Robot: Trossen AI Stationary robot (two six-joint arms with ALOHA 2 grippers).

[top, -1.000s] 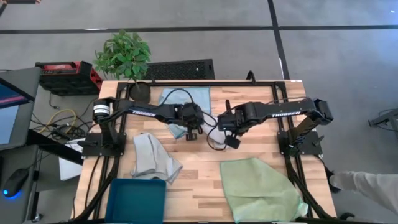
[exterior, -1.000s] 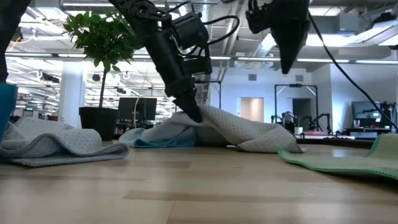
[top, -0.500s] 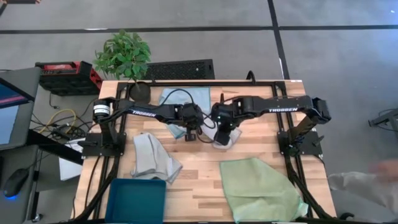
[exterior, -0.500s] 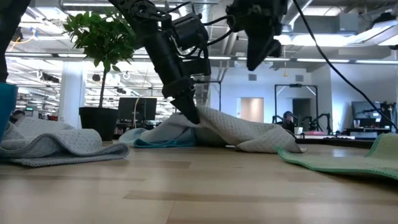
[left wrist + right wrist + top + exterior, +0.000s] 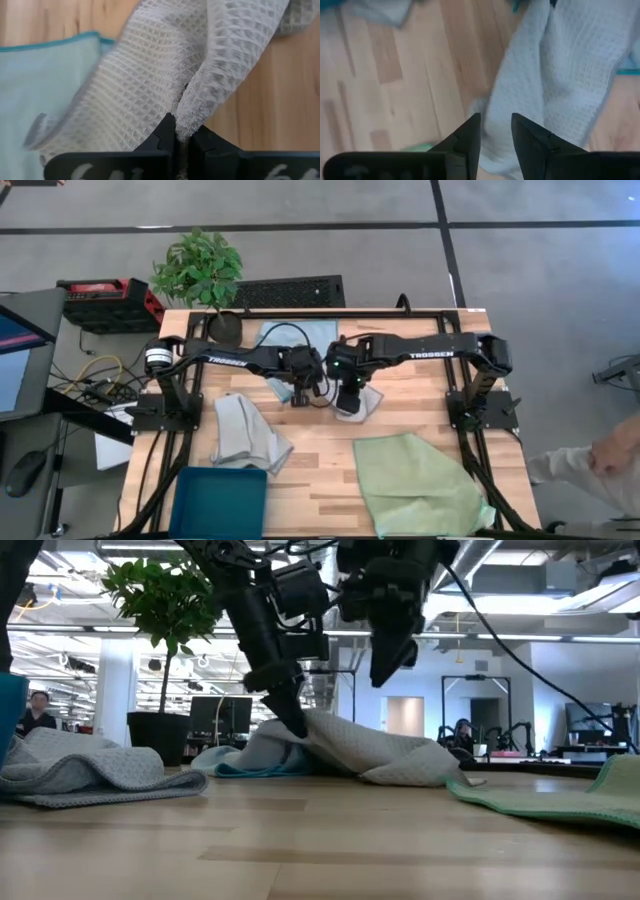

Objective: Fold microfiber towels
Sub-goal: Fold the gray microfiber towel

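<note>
In the high view the left hand [image 5: 303, 393] sits near the middle of the worktop [image 5: 320, 470], a little above centre, pinched shut on a fold of a pale grey towel [image 5: 370, 755]. The left wrist view shows its two fingers [image 5: 167, 135] pressed together with the waffle-weave cloth squeezed between them. In the low view that towel rises to a peak at the hand and drapes down to the right onto the wood.

The right hand [image 5: 347, 395] hangs just beside it, to its right in the high view, above the same towel. Its fingers [image 5: 470, 135] stand a little apart with nothing between them.

A light blue towel [image 5: 300, 337] lies flat under the grey one, toward the top centre of the high view. A second grey towel [image 5: 245, 432] lies crumpled at centre left, just above a dark teal bin [image 5: 220, 502] at the lower left. A light green towel [image 5: 415, 485] is spread at the lower right
</note>
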